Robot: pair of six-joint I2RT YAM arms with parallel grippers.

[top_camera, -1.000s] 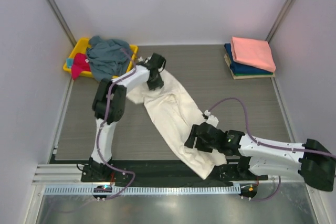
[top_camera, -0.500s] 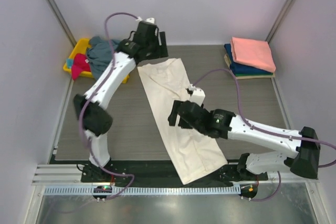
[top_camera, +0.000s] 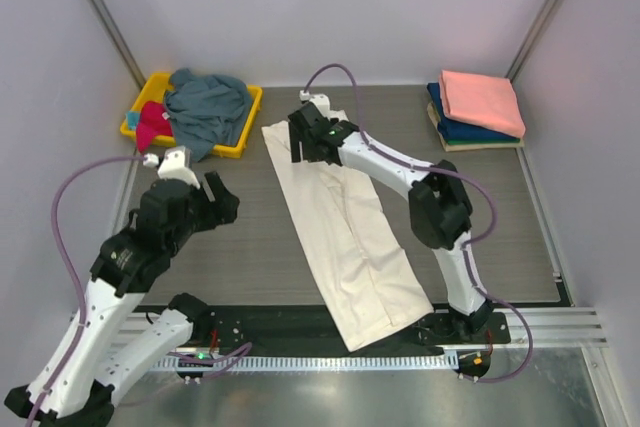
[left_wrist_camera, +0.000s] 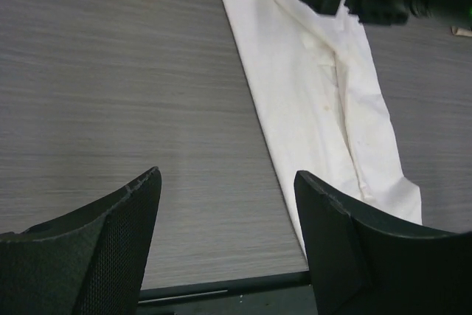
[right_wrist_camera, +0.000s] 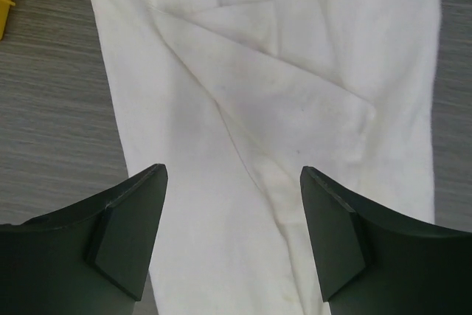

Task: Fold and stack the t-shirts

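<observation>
Versus half a second ago: the left arm is back at the near left, and the right arm now reaches the far end of the long cream-white cotton t-shirt (top_camera: pixel 345 232), a folded strip lying diagonally on the grey counter (top_camera: pixel 250 257). Left fingers (left_wrist_camera: pixel 118 248): wide, over bare counter, empty. Right fingers (right_wrist_camera: pixel 125 234): wide, above the shirt, gripping nothing.

Spread t-shirt (top_camera: pixel 345 232) central, bin (top_camera: pixel 152 81) with shirts (top_camera: pixel 205 112) far left, folded stack (top_camera: pixel 478 107) far right
</observation>
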